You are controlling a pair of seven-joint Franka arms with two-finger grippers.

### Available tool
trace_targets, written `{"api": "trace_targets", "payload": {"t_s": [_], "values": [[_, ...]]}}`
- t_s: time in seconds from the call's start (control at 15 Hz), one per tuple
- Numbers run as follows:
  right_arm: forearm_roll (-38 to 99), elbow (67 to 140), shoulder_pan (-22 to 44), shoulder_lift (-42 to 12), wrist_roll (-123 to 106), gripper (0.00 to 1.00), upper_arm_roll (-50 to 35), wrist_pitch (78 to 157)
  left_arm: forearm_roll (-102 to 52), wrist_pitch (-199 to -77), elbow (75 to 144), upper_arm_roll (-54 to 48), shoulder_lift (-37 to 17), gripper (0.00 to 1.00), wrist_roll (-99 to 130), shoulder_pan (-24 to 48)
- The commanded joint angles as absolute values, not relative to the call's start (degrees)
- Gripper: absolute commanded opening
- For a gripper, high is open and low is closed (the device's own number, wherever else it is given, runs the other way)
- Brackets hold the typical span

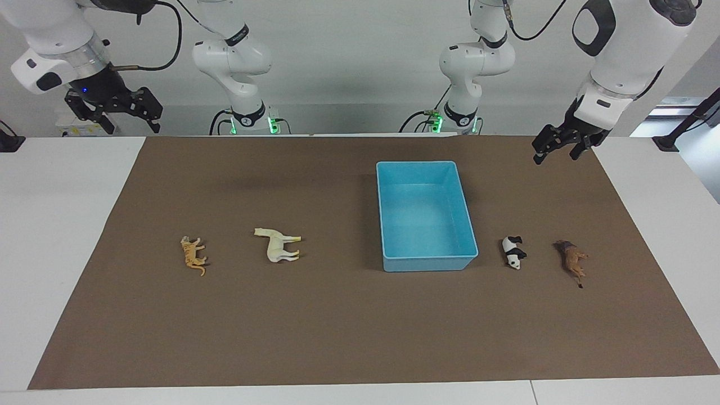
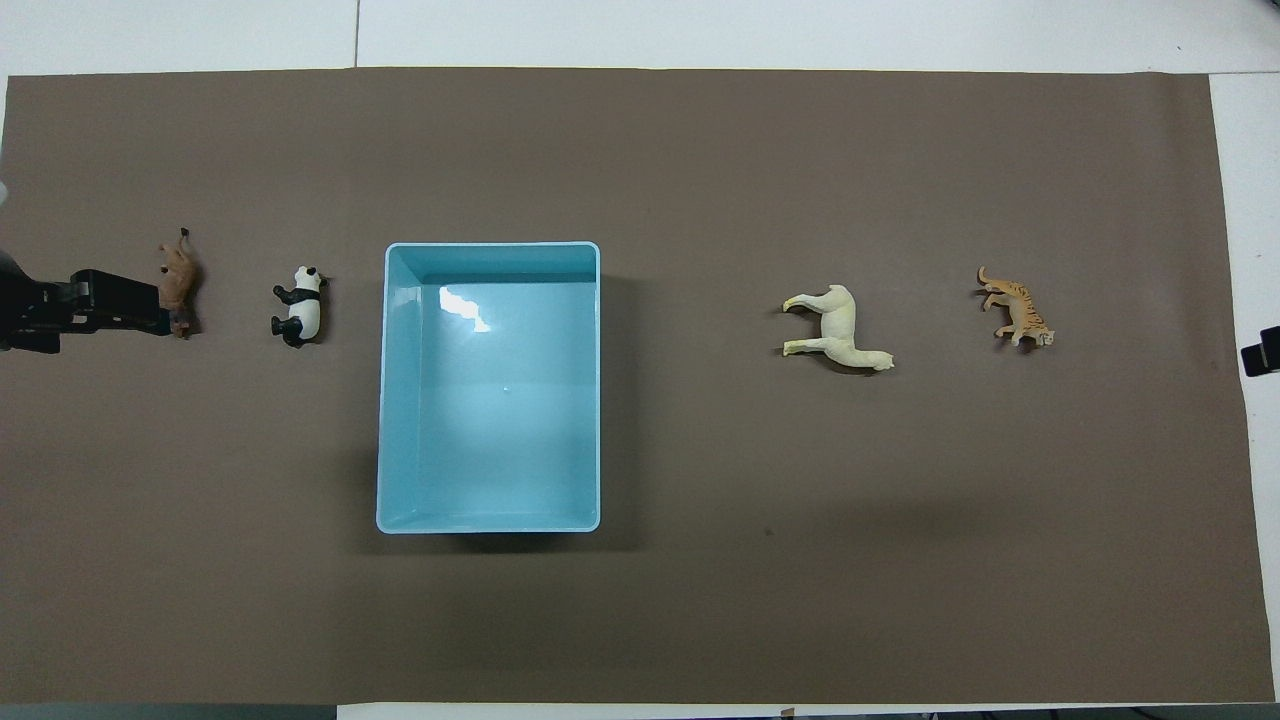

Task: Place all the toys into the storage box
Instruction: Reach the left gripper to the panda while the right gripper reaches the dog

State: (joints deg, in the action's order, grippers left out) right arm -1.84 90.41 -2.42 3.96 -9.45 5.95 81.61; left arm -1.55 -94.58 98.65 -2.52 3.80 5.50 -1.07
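A rectangular light-blue plastic storage box [image 1: 426, 216] with low walls sits empty on the brown mat [image 1: 337, 337] that covers the white tabletop [image 1: 56, 225]. All four small plastic animal toys lie on their sides on the mat, outside the box. Toward the left arm's end lie the black-and-white panda [image 1: 513, 252], just beside the box, and then the brown dark-maned lion [image 1: 572, 261]. Toward the right arm's end lie the cream-white horse [image 1: 278, 245] and, nearer the mat's edge, the orange striped tiger [image 1: 193, 255]. The left gripper [image 1: 558, 148] hangs raised over its end of the mat, jaws wide and holding nothing. The right gripper [image 1: 115, 109] waits, raised at its own end, jaws also spread and bare.
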Motion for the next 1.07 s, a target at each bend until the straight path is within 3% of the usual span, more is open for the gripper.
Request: {"api": "trace_targets", "payload": {"t_s": [0.0,0.73,1.0], "values": [[-0.9,91.0,-3.0,4.8,-8.5,1.00,5.8,80.6,-2.2,-93.6,98.1,-2.8,4.0,1.00,4.6,-1.8],[-1.1,91.8,-5.9,5.2,-9.1,1.00,5.8,82.3,-2.2,-93.6,98.1,-3.3,4.0,1.00,4.7,-0.1],[-1.5,98.5,-6.3,8.1,-12.8,1.00,5.7,87.6,-2.2,-93.9,98.2,-3.3,4.0,1.00,5.1,1.5]]}}
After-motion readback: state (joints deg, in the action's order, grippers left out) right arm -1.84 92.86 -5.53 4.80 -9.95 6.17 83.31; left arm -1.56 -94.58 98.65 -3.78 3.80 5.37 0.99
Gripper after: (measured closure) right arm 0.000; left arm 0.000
